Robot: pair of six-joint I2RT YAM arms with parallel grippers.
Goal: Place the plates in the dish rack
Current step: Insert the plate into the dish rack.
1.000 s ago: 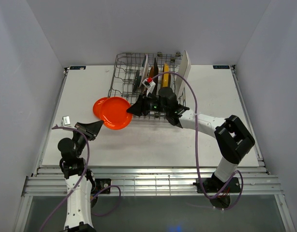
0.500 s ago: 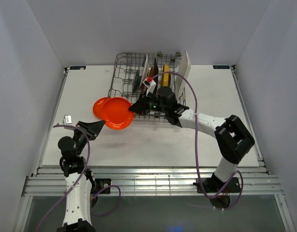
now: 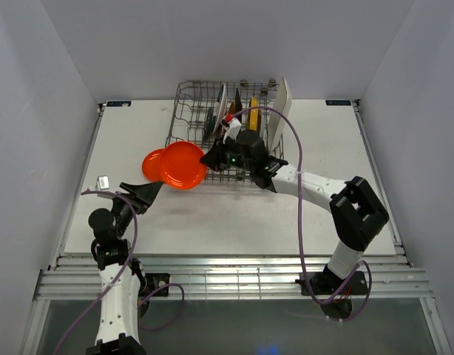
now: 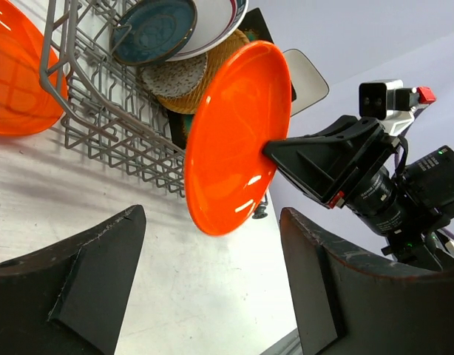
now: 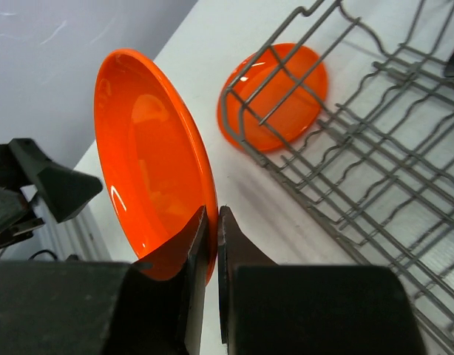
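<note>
**Near to far.** The left gripper [image 3: 147, 192] hangs over the table [image 3: 212, 214], on the near left side of the dish rack [image 3: 188, 111]. Its fingers [image 4: 79, 274] are spread wide and hold nothing.

Just beyond it, an orange plate [image 3: 183, 165] stands on edge in the air, clear of the table and close to the rack's near left corner. The right gripper [image 5: 210, 214] is clamped on this plate's rim, with its two fingers pinched tight against either face.

A second orange dish [image 5: 275, 96] lies flat on the table just beside the rack's left side. From overhead it is partly hidden behind the held plate.

Inside the rack, toward its right half, plates stand upright between the tines:
- a teal plate [image 4: 154, 31]
- a white plate with teal rim [image 4: 216, 18]
- a speckled grey plate [image 4: 175, 74]
- a wood-tone plate [image 4: 216, 66]

At the rack's right end, a yellow plate [image 3: 253, 109] and a white rectangular plate [image 3: 280, 107] stand on edge.
</note>
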